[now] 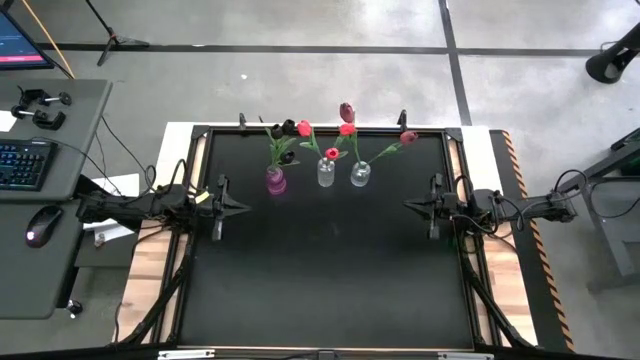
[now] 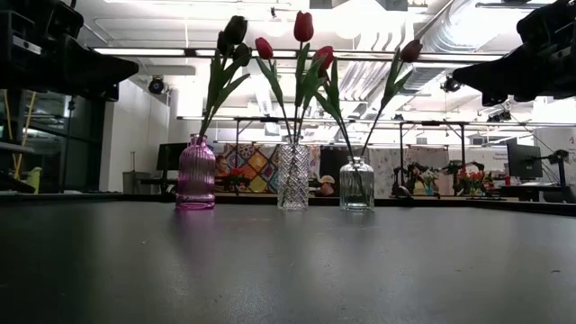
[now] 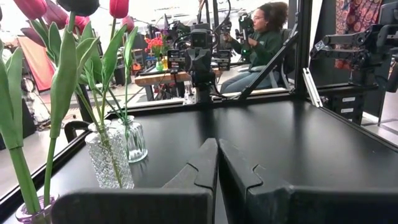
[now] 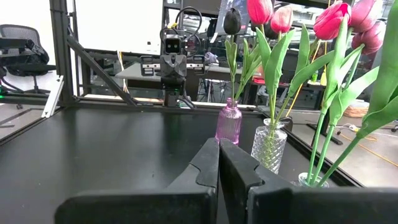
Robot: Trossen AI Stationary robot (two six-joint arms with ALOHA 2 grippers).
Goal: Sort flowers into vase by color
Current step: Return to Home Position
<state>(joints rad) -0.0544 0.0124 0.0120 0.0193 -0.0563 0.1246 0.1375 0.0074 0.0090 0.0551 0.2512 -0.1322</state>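
Flowers [image 2: 303, 25] all stand in vases at the desk's [image 1: 330, 270] far edge. Dark heads in pink vase [image 2: 195, 173]; reds in cut-glass vase [image 2: 292, 176] just right of it; more in smooth clear vase [image 2: 356, 184] beyond. Left pincer [image 1: 243, 208] near pink vase, right pincer [image 1: 408, 206] well apart from it. Both closed tight, holding nothing.

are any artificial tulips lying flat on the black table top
No, the high view shows all tulips standing in the pink ribbed glass vase, the clear cut-glass vase or the clear smooth glass vase.
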